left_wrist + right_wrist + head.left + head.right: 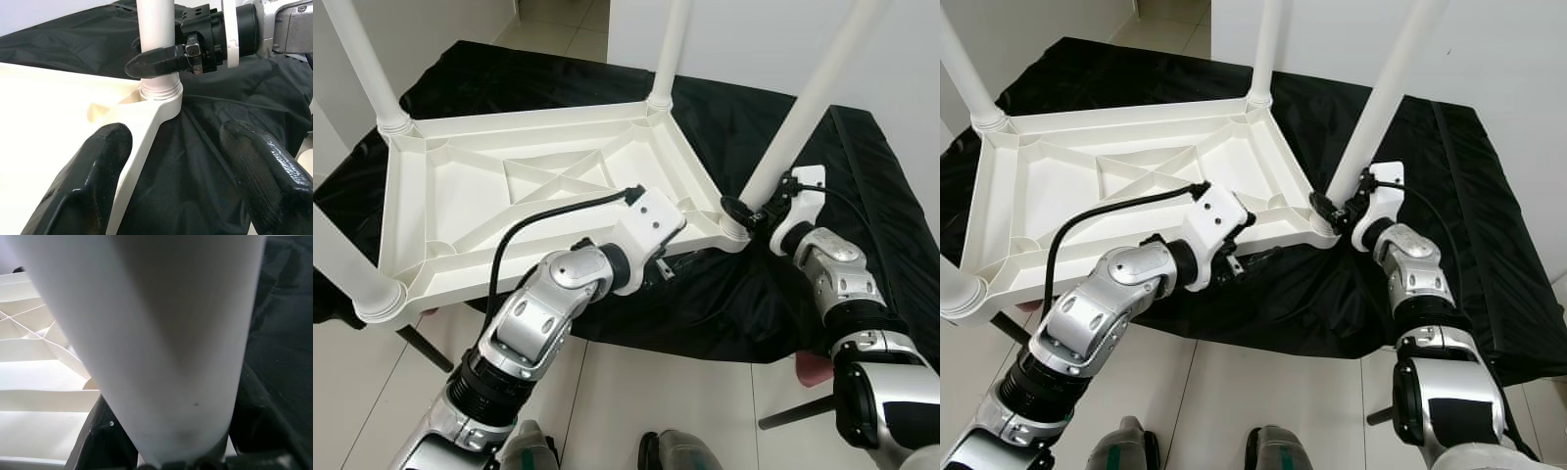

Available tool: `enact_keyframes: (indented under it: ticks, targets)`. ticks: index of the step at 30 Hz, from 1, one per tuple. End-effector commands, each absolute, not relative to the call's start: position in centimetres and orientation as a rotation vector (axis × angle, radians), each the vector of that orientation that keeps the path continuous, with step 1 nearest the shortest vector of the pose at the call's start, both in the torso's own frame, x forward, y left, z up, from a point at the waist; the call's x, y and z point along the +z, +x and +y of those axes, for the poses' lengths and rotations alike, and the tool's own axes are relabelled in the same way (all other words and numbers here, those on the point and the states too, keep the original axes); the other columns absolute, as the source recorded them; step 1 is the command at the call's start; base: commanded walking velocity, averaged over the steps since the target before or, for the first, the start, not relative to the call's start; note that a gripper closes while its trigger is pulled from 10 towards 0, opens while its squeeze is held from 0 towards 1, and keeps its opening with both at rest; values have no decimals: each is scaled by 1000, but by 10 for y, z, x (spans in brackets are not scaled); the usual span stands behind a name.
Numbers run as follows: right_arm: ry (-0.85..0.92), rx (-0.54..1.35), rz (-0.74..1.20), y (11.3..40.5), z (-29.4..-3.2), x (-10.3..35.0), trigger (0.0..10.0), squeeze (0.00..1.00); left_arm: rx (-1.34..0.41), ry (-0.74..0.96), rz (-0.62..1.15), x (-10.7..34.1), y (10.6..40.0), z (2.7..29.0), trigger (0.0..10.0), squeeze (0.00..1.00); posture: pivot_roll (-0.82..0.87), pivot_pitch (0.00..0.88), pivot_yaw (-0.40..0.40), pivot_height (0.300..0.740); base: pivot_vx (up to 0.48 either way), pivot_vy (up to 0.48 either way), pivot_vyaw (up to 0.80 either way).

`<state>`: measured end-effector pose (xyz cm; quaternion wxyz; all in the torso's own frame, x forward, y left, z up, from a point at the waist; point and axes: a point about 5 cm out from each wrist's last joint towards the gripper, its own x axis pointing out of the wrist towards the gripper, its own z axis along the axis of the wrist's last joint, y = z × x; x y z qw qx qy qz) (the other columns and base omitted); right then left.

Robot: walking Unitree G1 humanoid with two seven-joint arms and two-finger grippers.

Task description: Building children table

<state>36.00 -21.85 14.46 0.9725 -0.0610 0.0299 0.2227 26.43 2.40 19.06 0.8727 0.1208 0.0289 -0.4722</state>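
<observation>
A white plastic children's table (470, 211) lies upside down on a black cloth. Its near-right leg (803, 108) stands upright in the corner socket (159, 95), with moulded rings showing at the base. My right gripper (744, 211) is shut on this leg just above the socket. The leg (161, 333) passes between its fingers (98, 435) in the right wrist view. My left gripper (176, 181) is open and straddles the table's near rim (142, 132) beside that corner. One of its fingers (93, 181) is over the table and the other is over the cloth.
Three more white legs stand up at the other corners: far left (367, 69), far right (671, 49) and near left (347, 269). The black cloth (862, 186) covers a low stand. A white wall is behind, and tiled floor (656, 401) lies in front with my feet.
</observation>
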Motion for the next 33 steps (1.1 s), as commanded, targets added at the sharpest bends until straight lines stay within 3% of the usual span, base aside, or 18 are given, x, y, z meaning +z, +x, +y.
enact_keyframes:
  ticks: [1,10,11,14,23,27,33]
  targets:
    - [-97,419,105,357,-219,131,0,0,-986,250,68,190,262,24,10000,0,-19,29,-41,740,0,0,0]
    - [-50,186,75,361,-224,131,0,0,-988,246,68,190,261,24,10000,0,-26,32,-45,740,0,0,0]
    - [-9,81,66,362,-225,130,0,0,-989,245,67,190,261,23,10000,0,-26,33,-46,740,0,0,0]
    - [22,-2,63,361,-225,129,0,0,-989,244,67,190,261,23,10000,0,-28,31,-46,740,0,0,0]
    - [63,-411,19,343,-200,125,0,0,-989,241,70,189,260,23,10000,0,-24,29,-51,740,0,0,0]
    - [77,-463,26,341,-183,124,0,0,-989,241,70,189,260,22,10000,0,-25,32,-50,740,0,0,0]
    - [65,-452,30,343,-184,125,0,0,-990,240,69,189,260,22,10000,0,-25,32,-54,740,0,0,0]
